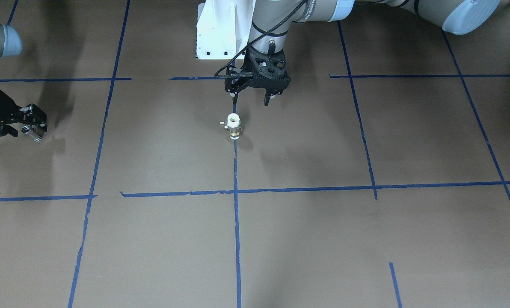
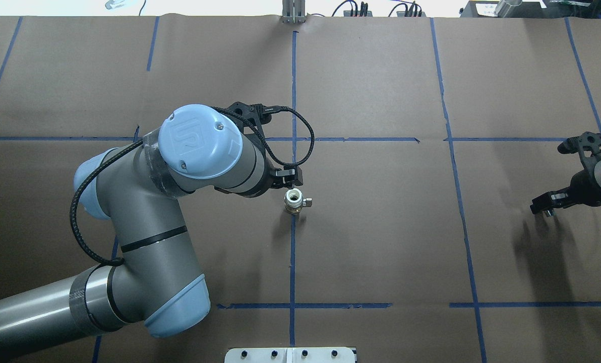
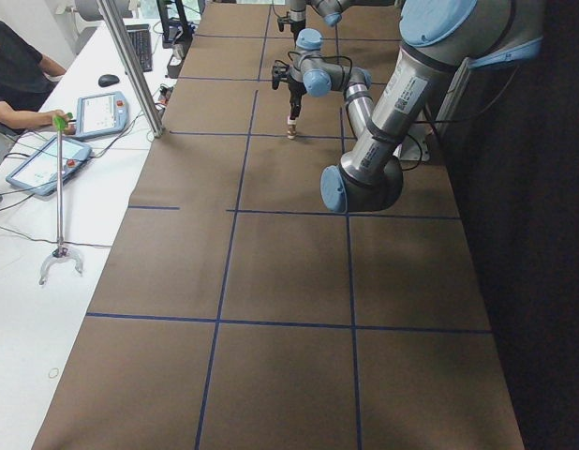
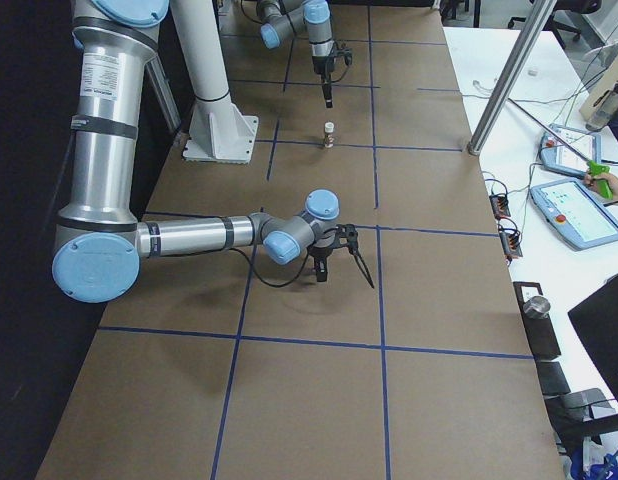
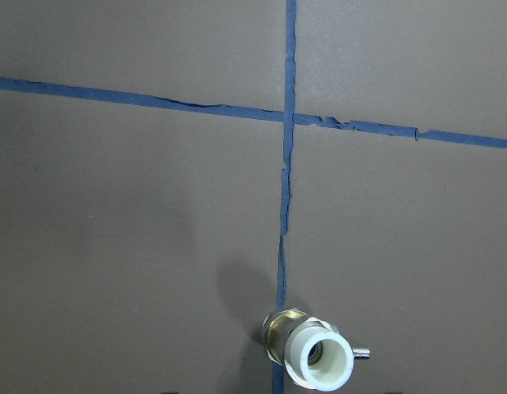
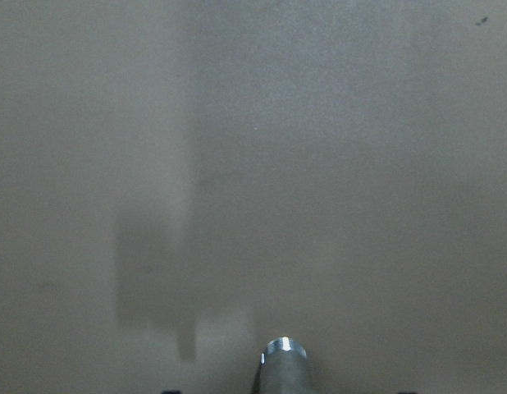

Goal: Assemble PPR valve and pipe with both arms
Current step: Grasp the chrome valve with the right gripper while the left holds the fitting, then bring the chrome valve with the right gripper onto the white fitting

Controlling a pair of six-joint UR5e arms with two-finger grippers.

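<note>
The PPR valve point(image 1: 234, 126) stands upright on the brown table at a blue tape line, white end up, stem to the side; it also shows in the overhead view point(image 2: 294, 200) and at the bottom of the left wrist view point(image 5: 315, 355). My left gripper point(image 1: 250, 97) is open and empty, hovering above the table just behind the valve, towards the robot's base, apart from it. My right gripper point(image 1: 29, 130) is far off at the table's right end, still open around the silver pipe point(image 1: 35, 135) and starting to close. The pipe's ringed tip shows in the right wrist view point(image 6: 284, 361), standing on the table.
The white bolted pedestal base point(image 1: 218, 36) stands just behind the left gripper. Blue tape lines point(image 1: 236, 214) divide the brown table. A side desk with tablets point(image 4: 579, 210) and a metal post point(image 4: 509, 80) lies beyond the table's far edge.
</note>
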